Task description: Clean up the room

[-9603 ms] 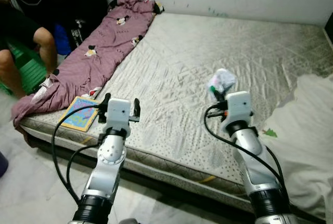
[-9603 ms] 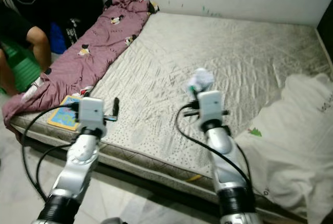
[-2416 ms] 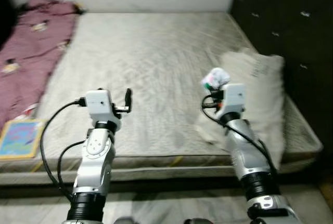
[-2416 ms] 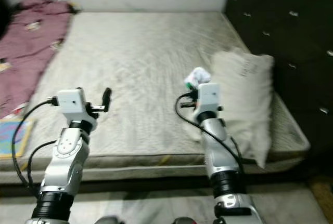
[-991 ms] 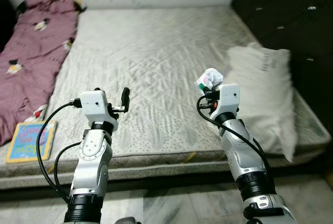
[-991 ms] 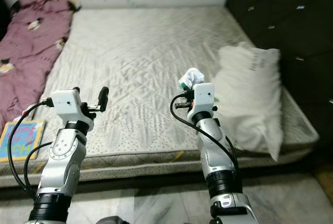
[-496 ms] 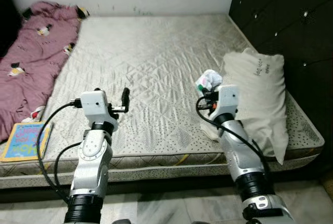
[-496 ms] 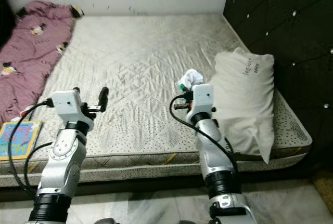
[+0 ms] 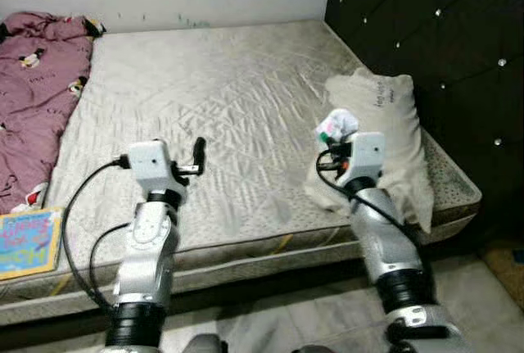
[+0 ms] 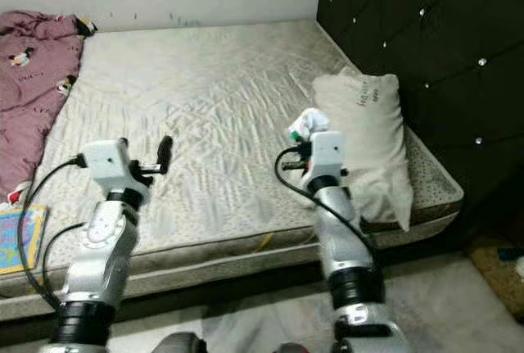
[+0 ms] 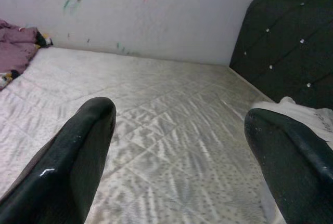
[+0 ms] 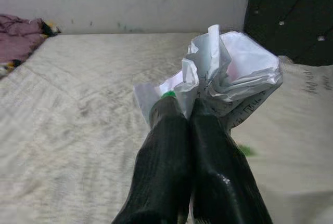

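Left eye view: The right gripper (image 9: 334,133) is raised over the near edge of the bare quilted grey mattress (image 9: 205,99), its jaws clamped on a crumpled wad of white paper with a green mark (image 9: 336,124). The cream pillow (image 9: 385,136) lies just behind it against the black tufted headboard (image 9: 426,50).
Right eye view: The left gripper (image 10: 164,152) is held level over the mattress front, carrying nothing. A maroon patterned blanket (image 10: 29,74) lies along the far left side; a colourful children's book (image 10: 15,238) sits at the near left corner.
Left wrist view: Jaws stand wide apart, mattress visible between the two black fingers (image 11: 73,161).
Right wrist view: Jaws together on the paper wad (image 12: 229,81), which sticks out above the fingertips (image 12: 171,112).
Change since half a second ago: The headboard and pillow now sit further left in frame and the book has slid to the left edge (camera turning right, not the objects moving). The wad sits in the grip as before.
Meaning for task: Judged as carrying the litter away from the bed toward a disposal point; blanket and book are not yet tidied.
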Tool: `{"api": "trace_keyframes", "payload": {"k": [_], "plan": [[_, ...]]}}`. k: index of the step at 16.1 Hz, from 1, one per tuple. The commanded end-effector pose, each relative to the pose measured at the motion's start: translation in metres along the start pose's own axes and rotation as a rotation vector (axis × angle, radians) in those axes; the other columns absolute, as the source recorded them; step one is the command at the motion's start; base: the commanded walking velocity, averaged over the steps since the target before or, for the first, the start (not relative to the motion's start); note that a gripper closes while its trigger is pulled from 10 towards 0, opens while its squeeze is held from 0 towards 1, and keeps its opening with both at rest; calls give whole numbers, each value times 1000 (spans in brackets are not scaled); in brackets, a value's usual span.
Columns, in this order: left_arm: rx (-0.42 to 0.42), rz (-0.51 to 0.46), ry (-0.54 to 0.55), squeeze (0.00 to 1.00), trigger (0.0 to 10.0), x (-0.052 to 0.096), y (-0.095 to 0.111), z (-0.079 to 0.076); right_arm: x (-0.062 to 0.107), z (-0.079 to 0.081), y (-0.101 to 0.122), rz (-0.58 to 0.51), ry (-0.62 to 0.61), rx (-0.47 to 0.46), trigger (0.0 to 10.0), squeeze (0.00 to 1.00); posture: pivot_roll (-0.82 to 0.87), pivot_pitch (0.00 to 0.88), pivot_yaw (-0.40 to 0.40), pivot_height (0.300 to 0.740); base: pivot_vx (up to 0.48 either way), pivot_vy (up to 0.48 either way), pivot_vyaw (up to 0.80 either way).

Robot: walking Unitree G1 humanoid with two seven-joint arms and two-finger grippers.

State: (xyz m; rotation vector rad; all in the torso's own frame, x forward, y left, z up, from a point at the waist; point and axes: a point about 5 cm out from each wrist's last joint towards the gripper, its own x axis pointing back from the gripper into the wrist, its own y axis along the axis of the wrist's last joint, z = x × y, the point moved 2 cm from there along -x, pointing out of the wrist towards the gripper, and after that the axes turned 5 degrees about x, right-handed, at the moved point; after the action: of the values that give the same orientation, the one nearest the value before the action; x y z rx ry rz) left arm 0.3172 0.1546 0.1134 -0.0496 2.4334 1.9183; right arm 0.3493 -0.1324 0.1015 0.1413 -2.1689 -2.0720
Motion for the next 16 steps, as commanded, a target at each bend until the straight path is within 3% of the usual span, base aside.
{"api": "trace_keyframes", "payload": {"k": [1, 8, 10, 11, 16], "plan": [[0, -8, 11, 0, 10000, -1, 4, 3, -2, 2, 5, -15, 9, 7, 10000, 0, 9, 0, 12, 740, 0, 480, 0], [-29, -17, 36, 0, 10000, 0, 6, 8, -2, 2, 4, -13, 16, 10, 10000, 0, 11, 0, 9, 740, 0, 480, 0], [-87, -41, 26, 0, 10000, 0, 9, 12, -2, 4, 3, -12, 18, 10, 10000, 0, 7, 0, 13, 740, 0, 480, 0], [-142, -62, 31, 0, 10000, 0, 12, 14, -2, 4, 3, -11, 18, 10, 10000, 0, 7, 0, 13, 740, 0, 0, 0], [-91, -79, 0, 0, 10000, 2, 16, 17, -3, 4, 3, -12, 20, 13, 10000, 0, 10, 0, 13, 740, 185, 0, 0]]}}
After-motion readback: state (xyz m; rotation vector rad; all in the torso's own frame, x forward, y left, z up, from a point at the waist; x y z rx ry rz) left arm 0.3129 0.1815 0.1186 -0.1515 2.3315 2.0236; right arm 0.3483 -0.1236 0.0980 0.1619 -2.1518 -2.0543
